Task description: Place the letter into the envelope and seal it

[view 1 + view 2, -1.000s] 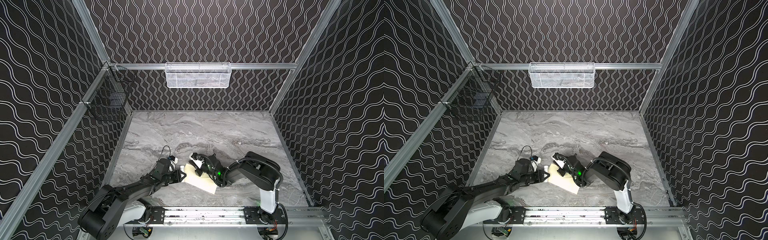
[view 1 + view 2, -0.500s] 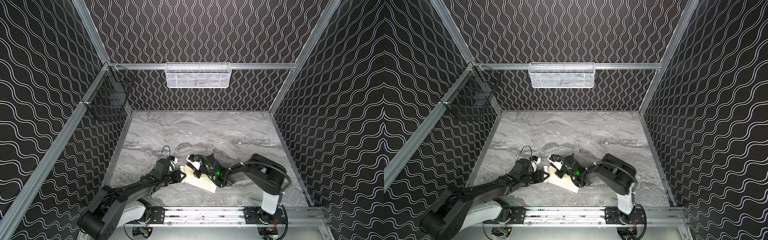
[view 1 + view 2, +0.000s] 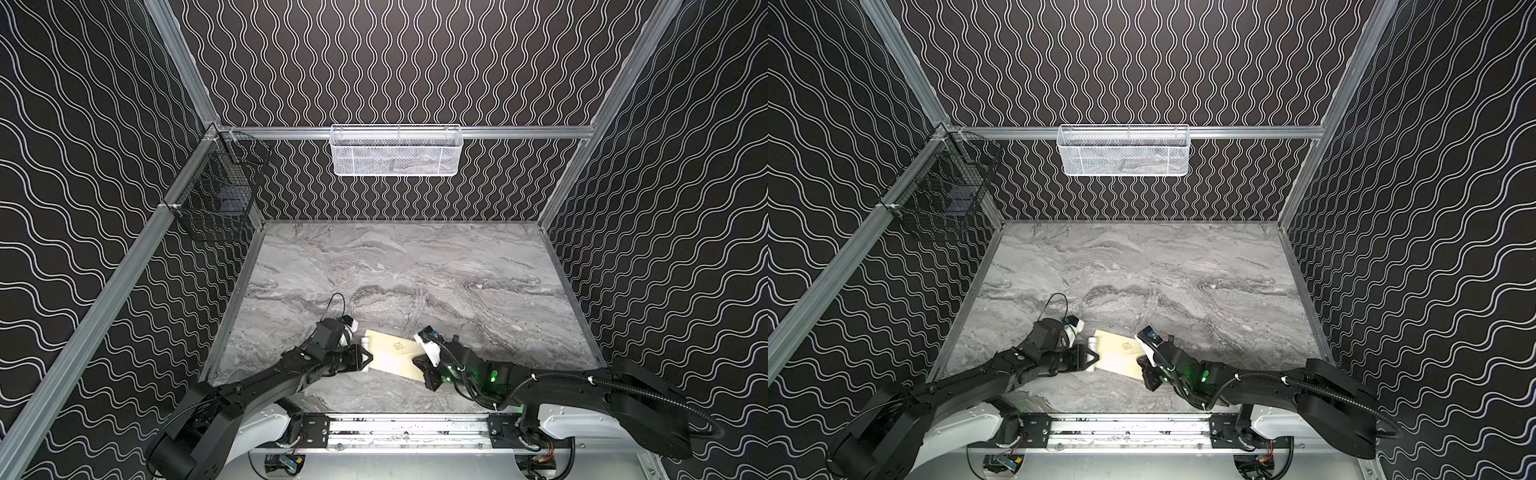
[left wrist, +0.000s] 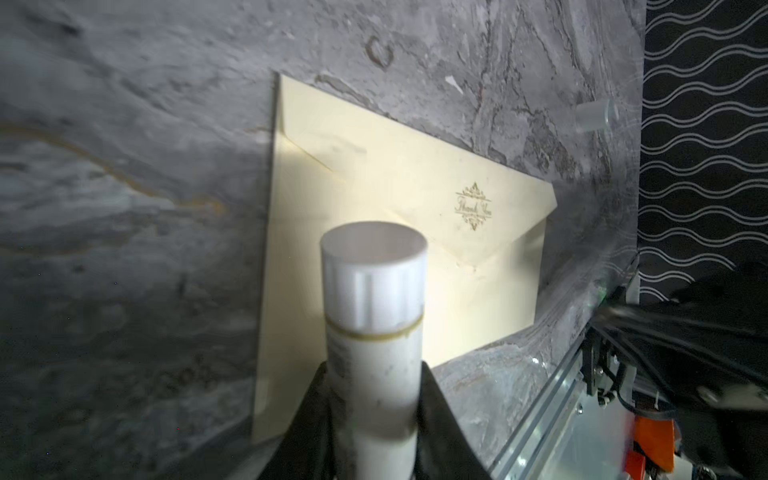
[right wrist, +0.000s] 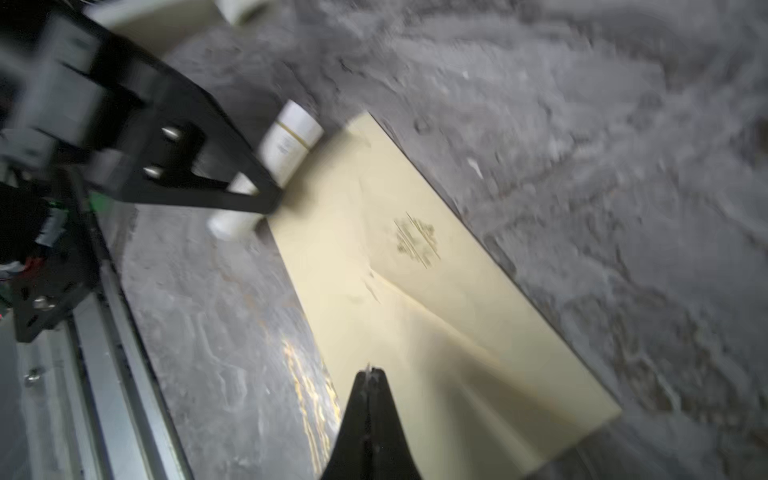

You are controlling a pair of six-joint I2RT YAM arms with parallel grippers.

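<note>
- One cream paper envelope [image 3: 394,356] is lying flat on the grey marble tabletop [image 3: 415,266], near the front rail and between the two arms. Both top views are showing it [image 3: 1120,354].
- One white plastic cylinder [image 4: 374,299] with a ribbed cap is sitting in the left gripper [image 4: 374,376]. The jaws are clamping it from both sides (its cap end is just at the left edge of the envelope).
- The right gripper [image 5: 369,371] is pressing its jaws fully together with nothing between them. Its tip is hanging over the right part of the envelope, and I cannot tell if it is touching the paper.
- Two baskets are hanging on the walls, well apart from the envelope: one white mesh basket [image 3: 397,151] on the back rail and one black wire basket [image 3: 216,199] on the left side.
- One small clear cap-like piece [image 4: 594,116] is lying on the tabletop, apart from the envelope.
- In the left wrist view the cylinder is covering part of the envelope. In both top views the right gripper is covering its right end.
- The envelope is showing its flap side. The angled flap is lying folded down, with a small gold emblem [image 4: 473,206] near its point.
</note>
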